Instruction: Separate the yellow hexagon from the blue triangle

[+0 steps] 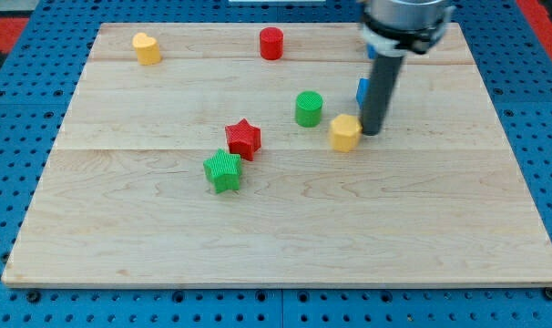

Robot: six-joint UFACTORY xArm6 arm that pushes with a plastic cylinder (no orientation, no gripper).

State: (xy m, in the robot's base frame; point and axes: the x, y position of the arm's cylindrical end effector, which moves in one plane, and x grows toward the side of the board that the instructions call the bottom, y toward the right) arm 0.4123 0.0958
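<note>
Pale wooden planks make up the board [285, 228], which lies on a blue pegboard surface [12, 109] dotted with holes. From the upper right of the frame my arm comes down as a straight dark rod, and my tip [372, 134] rests on the board just right of centre. It carries no jaws, so nothing is open or closed and nothing is gripped; it only stands against the blocks.

Touching my tip on its left side, or so close that no gap shows, is the yellow hexagon [345, 132]. The blue triangle [362, 90] sits just above the hexagon and is mostly hidden behind the rod, so only a thin blue edge shows on the rod's left; its shape cannot be made out from that sliver. The two blocks are near each other but I cannot tell whether they touch.

A green cylinder [309, 108] stands a little to the left of the hexagon. Further left, near the middle of the frame, a red star [243, 138] and a green star [224, 171] sit just beside each other, the green one lower left. Along the upper edge of the board a red cylinder [271, 43] stands at top centre, and a yellow block [147, 48] of rounded, heart-like shape stands at the upper left, well apart from everything else
</note>
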